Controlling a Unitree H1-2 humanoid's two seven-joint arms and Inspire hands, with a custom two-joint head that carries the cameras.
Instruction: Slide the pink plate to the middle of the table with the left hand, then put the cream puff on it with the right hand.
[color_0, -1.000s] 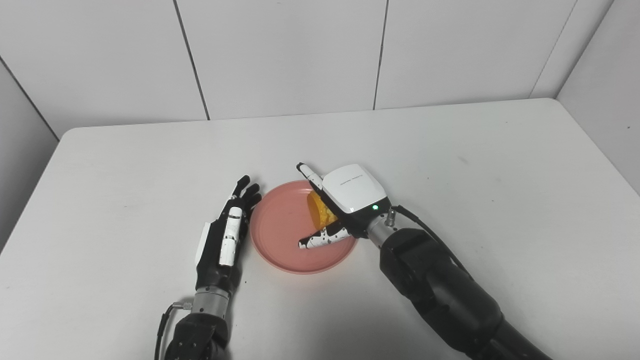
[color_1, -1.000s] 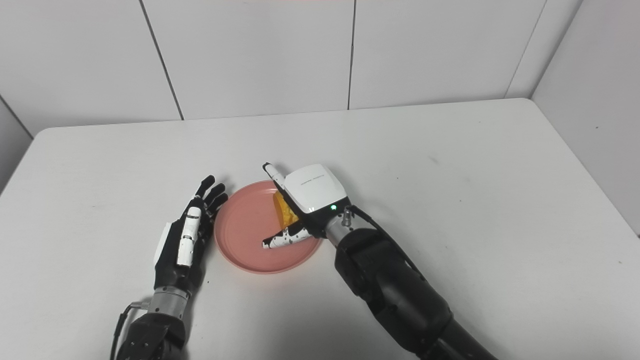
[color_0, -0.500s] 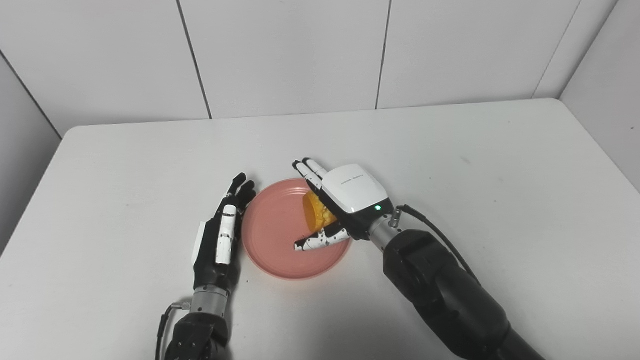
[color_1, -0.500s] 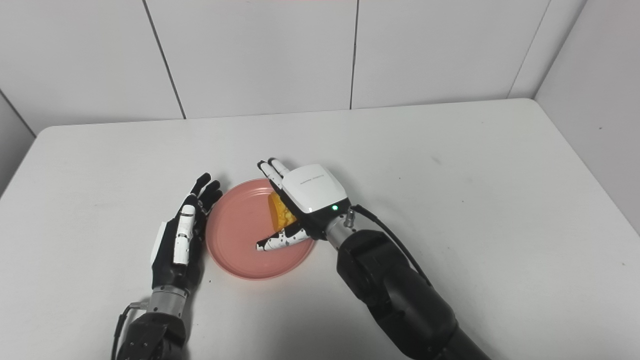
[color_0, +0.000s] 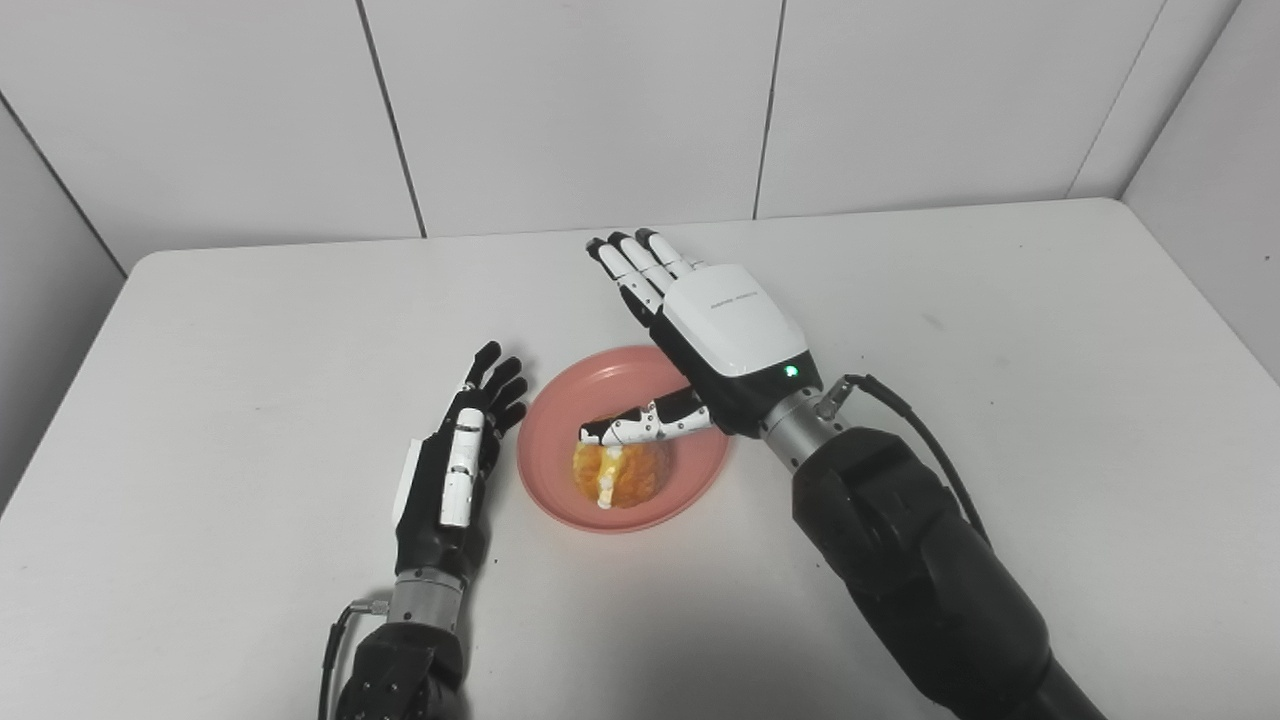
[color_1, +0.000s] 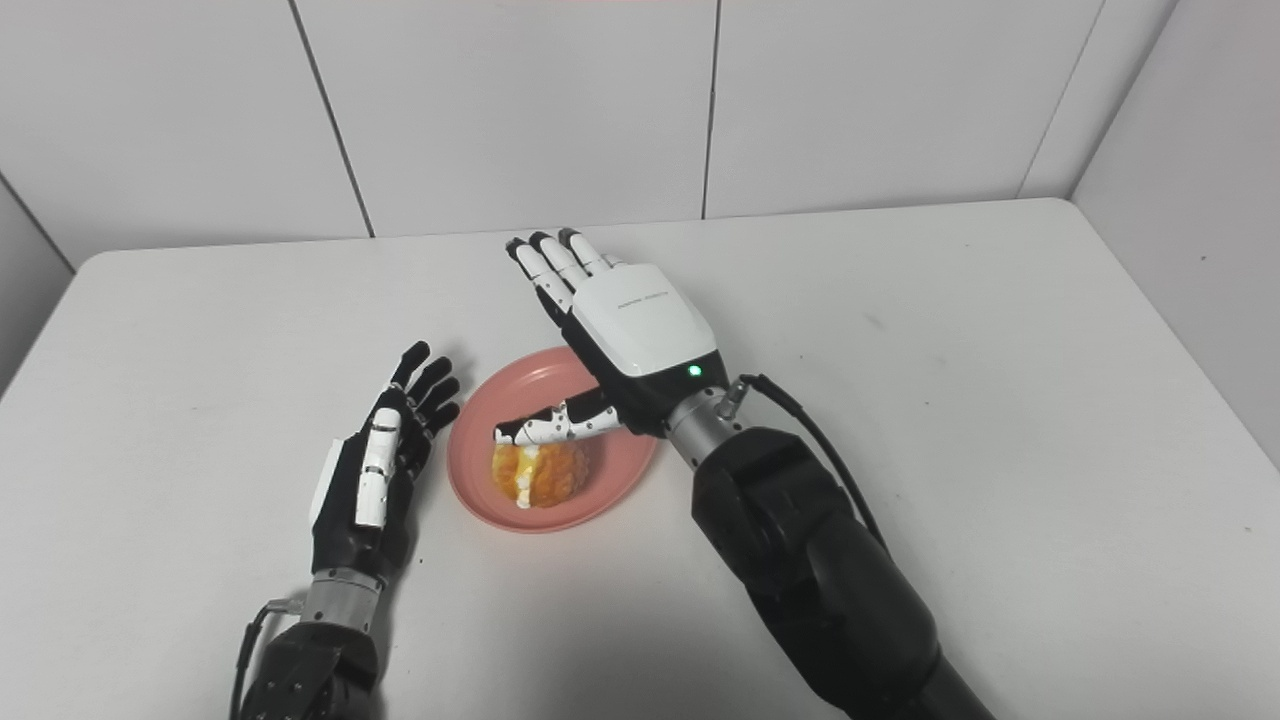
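Looking down, you see:
Hidden: the far part of the pink plate (color_0: 560, 495) sits behind the right hand (color_0: 725, 335).
Count: one plate, one cream puff (color_0: 620, 473), two hands.
Cream puff: lying on the plate's near half.
Right hand: released, fingers spread above the plate.
Left hand (color_0: 450, 480): flat, empty, just beside the plate.
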